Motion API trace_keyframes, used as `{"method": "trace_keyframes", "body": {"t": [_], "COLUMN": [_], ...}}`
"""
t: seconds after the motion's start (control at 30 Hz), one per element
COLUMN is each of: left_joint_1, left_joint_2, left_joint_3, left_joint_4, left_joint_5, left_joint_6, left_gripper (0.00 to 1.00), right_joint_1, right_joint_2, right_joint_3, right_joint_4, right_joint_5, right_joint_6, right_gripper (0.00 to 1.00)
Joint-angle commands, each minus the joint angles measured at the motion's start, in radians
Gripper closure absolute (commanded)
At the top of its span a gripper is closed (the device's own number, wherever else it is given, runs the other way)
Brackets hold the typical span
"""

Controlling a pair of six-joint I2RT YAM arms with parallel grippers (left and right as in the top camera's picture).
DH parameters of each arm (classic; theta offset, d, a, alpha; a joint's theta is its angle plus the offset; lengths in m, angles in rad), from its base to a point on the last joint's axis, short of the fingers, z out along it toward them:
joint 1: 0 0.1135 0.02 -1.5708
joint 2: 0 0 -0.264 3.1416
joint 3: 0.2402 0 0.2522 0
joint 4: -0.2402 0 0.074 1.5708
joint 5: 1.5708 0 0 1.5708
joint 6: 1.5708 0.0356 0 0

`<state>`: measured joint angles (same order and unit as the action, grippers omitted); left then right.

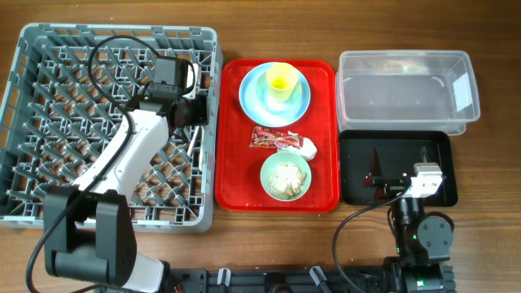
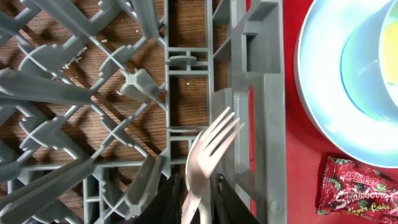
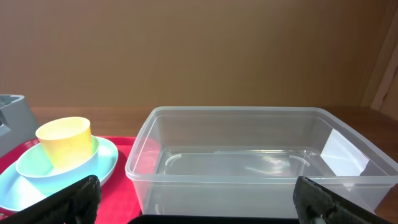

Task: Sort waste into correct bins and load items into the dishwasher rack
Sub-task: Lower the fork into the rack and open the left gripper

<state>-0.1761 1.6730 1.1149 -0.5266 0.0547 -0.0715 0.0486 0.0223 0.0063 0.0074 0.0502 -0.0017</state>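
Surface: brown wooden table, with a plain brown wall behind it in the right wrist view
Left gripper: jaws narrow, clamped on the handle of a white plastic fork, its tines pointing away from the fingers
Under the left jaws: large square grey plastic rack with upright pegs; the fork hangs over the cells just inside its wall, and I cannot tell whether it touches
Past that wall from the left jaws: red rectangular serving tray, just beside the rack
Right gripper: jaws spread wide with nothing between them, over a shallow black rectangular tray
Ahead of the right jaws: clear rectangular plastic tub with a white label, just beside the black tray
Ahead and left of the right jaws: small yellow cup upright in a light blue bowl, on a light blue round plate on the red tray
Waste: red printed snack wrapper touching a small crumpled white napkin, between the plate and a pale green bowl holding white rice scraps
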Motion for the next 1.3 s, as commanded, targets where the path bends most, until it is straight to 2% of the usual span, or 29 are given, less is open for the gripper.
{"method": "trace_keyframes", "body": {"t": [0.0,0.13,0.3,0.57,0.87,1.03,1.13,1.27], "left_joint_1": [-0.006,-0.007,-0.007,-0.007,-0.007,-0.007,-0.007,-0.007], "left_joint_2": [0.038,0.072,0.068,0.045,-0.063,-0.069,-0.069,-0.069], "left_joint_3": [-0.003,-0.003,-0.003,0.007,0.032,0.032,0.032,0.032], "left_joint_4": [0.004,0.027,0.045,0.045,0.068,0.078,0.038,-0.031], "left_joint_5": [0.016,0.015,0.006,-0.066,-0.137,-0.143,-0.143,-0.143], "left_joint_6": [0.016,0.016,0.016,0.005,-0.148,-0.156,-0.2,-0.2], "left_gripper": [0.83,0.85,0.96,0.96,0.96,0.96,0.96,0.96], "right_joint_1": [-0.005,-0.005,-0.005,-0.005,-0.005,-0.005,-0.005,-0.005], "right_joint_2": [-0.002,-0.002,-0.002,-0.002,-0.002,-0.002,-0.002,-0.002], "right_joint_3": [-0.001,-0.001,-0.001,-0.001,-0.001,-0.001,-0.001,-0.001], "right_joint_4": [0.006,0.006,0.006,0.006,0.006,0.006,0.006,0.006], "right_joint_5": [0.013,0.012,0.013,0.013,0.013,0.013,0.013,0.012], "right_joint_6": [-0.006,-0.006,-0.006,-0.006,-0.006,-0.006,-0.006,-0.006], "right_gripper": [0.0,0.0,0.0,0.0,0.0,0.0,0.0,0.0]}}
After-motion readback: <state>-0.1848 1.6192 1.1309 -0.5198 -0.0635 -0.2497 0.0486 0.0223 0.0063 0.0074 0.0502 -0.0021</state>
